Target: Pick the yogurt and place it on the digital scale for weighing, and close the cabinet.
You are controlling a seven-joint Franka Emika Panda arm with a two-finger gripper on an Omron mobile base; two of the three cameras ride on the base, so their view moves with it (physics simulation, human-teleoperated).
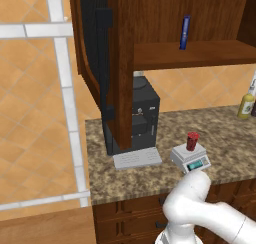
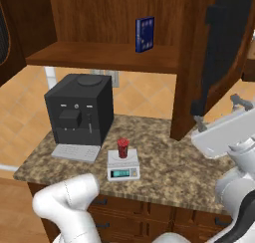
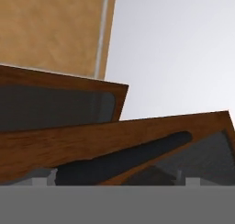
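Observation:
The red yogurt stands upright on the top plate of the digital scale, on the granite counter. Above it the cabinet is open. Its left door swings out over the coffee machine, and its right door stands out at the right. My gripper is open, just below the right door's lower edge, near the bottom of the black bar handle. It holds nothing. In the hand view the door's wooden frame is very close.
A black coffee machine with a grey drip tray stands left of the scale. A blue box stands on the cabinet shelf. A yellow-green bottle is at the counter's far right.

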